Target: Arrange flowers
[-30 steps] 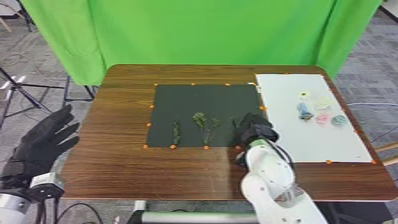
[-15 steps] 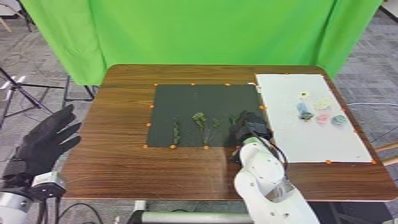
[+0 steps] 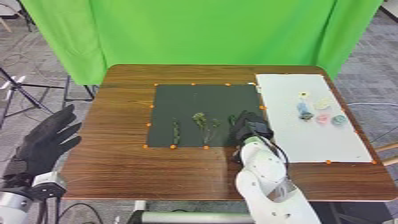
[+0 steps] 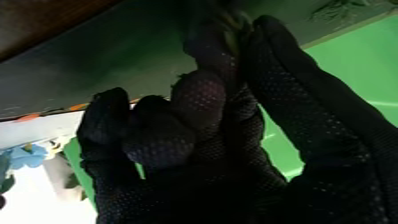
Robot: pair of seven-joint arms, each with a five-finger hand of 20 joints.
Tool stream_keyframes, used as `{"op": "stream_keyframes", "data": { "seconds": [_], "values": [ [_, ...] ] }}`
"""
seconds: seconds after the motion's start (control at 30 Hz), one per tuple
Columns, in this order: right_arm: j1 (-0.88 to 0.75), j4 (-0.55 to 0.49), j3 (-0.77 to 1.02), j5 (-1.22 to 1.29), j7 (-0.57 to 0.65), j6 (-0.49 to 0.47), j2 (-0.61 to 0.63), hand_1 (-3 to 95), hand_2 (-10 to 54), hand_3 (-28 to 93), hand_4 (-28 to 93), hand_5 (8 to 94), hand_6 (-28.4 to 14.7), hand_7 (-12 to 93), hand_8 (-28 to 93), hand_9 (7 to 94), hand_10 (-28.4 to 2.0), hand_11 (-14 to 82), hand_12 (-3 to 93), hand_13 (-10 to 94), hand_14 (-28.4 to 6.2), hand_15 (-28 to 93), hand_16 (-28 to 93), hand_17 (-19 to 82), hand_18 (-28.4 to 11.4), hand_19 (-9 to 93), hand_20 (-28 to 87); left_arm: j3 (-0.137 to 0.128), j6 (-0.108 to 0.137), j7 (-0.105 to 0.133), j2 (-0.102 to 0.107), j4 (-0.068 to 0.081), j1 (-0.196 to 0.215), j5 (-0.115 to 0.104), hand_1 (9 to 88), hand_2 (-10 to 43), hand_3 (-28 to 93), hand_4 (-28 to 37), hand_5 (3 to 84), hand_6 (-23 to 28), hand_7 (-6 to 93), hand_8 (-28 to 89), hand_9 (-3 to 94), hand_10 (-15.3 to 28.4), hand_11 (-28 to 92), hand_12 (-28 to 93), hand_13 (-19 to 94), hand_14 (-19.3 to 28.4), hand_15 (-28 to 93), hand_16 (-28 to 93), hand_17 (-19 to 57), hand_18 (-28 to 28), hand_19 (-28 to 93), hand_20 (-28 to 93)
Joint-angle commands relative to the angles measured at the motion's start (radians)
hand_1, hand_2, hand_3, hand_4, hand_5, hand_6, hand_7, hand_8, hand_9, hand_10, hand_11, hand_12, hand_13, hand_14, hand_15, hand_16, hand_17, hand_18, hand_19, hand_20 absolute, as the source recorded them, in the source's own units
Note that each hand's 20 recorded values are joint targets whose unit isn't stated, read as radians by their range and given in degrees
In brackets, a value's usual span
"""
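Head cam's up high, facing forward and down. Wrist cam's tight on the right hand (image 3: 250,128); both catch the dark mat (image 3: 191,100).

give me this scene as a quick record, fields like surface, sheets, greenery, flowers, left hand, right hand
surface: brown wooden table
black sheet: middle of the table, orange markers along its edges
white sheet: right of the black one
greenery: leafy stems lying on the black sheet
flowers: small blooms in blue, pink, teal and pale tones, on the white sheet
left hand: open, beside the table's left edge
right hand: pinching a green sprig
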Motion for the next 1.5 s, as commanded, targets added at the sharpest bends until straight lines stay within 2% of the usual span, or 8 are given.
{"op": "stream_keyframes", "data": {
  "seconds": [0.03, 0.13, 0.47, 0.77, 0.93, 1.1, 1.13, 1.5],
  "values": [
    [-0.034, 0.014, 0.005, -0.003, 0.004, -0.029, 0.003, 28.2, -9.5, 80, -26, 67.4, -1.8, 48, 0, 70.4, -12.6, 61.7, 48.5, 70, -9.4, 83, 37, 26, -23.7, 83, 48, -0.001, -0.01, -0.008, -0.002, 0.0, 0.004, 0.004, 23.1, -2.3, 70, -27.1, 22.0, 0.6, 16.9, -8, 17.8, 8.7, 8, 22, 13, 11.0, 14, 9, -12.5, 18.7, 36, 8],
    [-0.03, 0.015, 0.007, -0.017, 0.004, -0.03, 0.006, 25.5, -9.5, 79, -25, 67.2, -2.2, 50, -13, 69.8, -12.8, 61.7, 48.6, 69, -9.7, 83, 37, 25, -23.8, 83, 49, -0.002, -0.006, -0.002, 0.002, 0.001, 0.008, 0.0, 23.0, -2.3, 70, -27.0, 22.0, 0.5, 16.9, -8, 17.8, 8.7, 8, 22, 13, 11.0, 14, 9, -12.5, 18.7, 36, 8],
    [-0.038, -0.03, 0.038, 0.008, 0.034, -0.036, 0.032, 23.0, -9.5, 78, -26, 65.0, -3.4, 48, -13, 67.1, -13.7, 61.3, 48.6, 67, -10.0, 83, 37, 24, -24.0, 81, 49, -0.006, -0.009, -0.004, -0.008, -0.003, 0.009, 0.005, 23.1, -2.3, 70, -27.2, 22.0, 0.6, 16.9, -8, 17.8, 8.7, 8, 22, 13, 11.0, 14, 9, -12.5, 18.6, 36, 8],
    [-0.008, -0.106, 0.113, 0.067, 0.067, 0.068, 0.178, 22.4, -9.5, 78, -25, 57.2, -4.7, 46, -14, 59.6, -14.6, 62.1, 48.6, 62, -11.6, 83, 36, 23, -24.6, 81, 49, -0.008, -0.011, 0.001, -0.013, -0.004, 0.012, 0.007, 23.2, -2.2, 70, -27.1, 22.0, 0.6, 17.1, -8, 17.8, 8.7, 8, 22, 13, 10.9, 14, 9, -12.5, 18.7, 36, 9],
    [-0.02, -0.103, 0.173, 0.048, 0.031, 0.14, 0.292, 24.5, -9.5, 81, -26, 50.0, -6.0, 38, -13, 50.8, -17.5, 53.5, 38.1, 54, -13.2, 81, 31, 17, -24.4, 76, 50, -0.011, -0.007, 0.007, -0.013, -0.006, 0.017, 0.007, 23.2, -2.2, 70, -27.1, 22.0, 0.6, 17.1, -8, 17.8, 8.7, 8, 22, 13, 11.0, 14, 9, -12.5, 18.7, 36, 8],
    [-0.051, -0.061, 0.2, -0.007, 0.013, 0.206, 0.373, 28.4, -9.5, 84, -28, 43.2, -5.9, 37, -14, 44.8, -15.6, 43.6, 30.3, 48, -12.5, 77, 26, 14, -23.2, 73, 50, -0.014, -0.008, 0.008, -0.015, -0.006, 0.021, 0.007, 23.1, -2.3, 70, -26.9, 22.0, 0.6, 16.9, -8, 17.8, 8.7, 8, 22, 13, 11.0, 14, 9, -12.5, 18.7, 36, 8],
    [-0.055, -0.056, 0.215, -0.02, 0.008, 0.165, 0.37, 29.1, -9.5, 85, -28, 42.5, -5.9, 36, -14, 44.1, -15.0, 41.3, 29.1, 47, -12.3, 77, 26, 13, -23.0, 73, 50, -0.013, -0.007, 0.008, -0.014, -0.007, 0.021, 0.006, 23.2, -2.3, 70, -27.0, 22.0, 0.6, 16.9, -8, 17.8, 8.7, 8, 22, 13, 11.0, 14, 9, -12.5, 18.6, 36, 8],
    [-0.023, 0.092, 0.194, 0.008, -0.057, 0.155, 0.429, 30.1, -9.5, 86, -28, 41.6, -4.6, 38, -15, 44.9, -12.3, 33.9, 25.6, 46, -11.2, 75, 23, 12, -22.1, 71, 50, -0.011, -0.014, 0.009, -0.006, 0.0, 0.011, 0.007, 23.2, -2.3, 70, -27.1, 22.0, 0.6, 16.9, -8, 17.8, 8.7, 8, 22, 13, 11.0, 14, 9, -12.4, 18.6, 36, 8]
  ]
}}
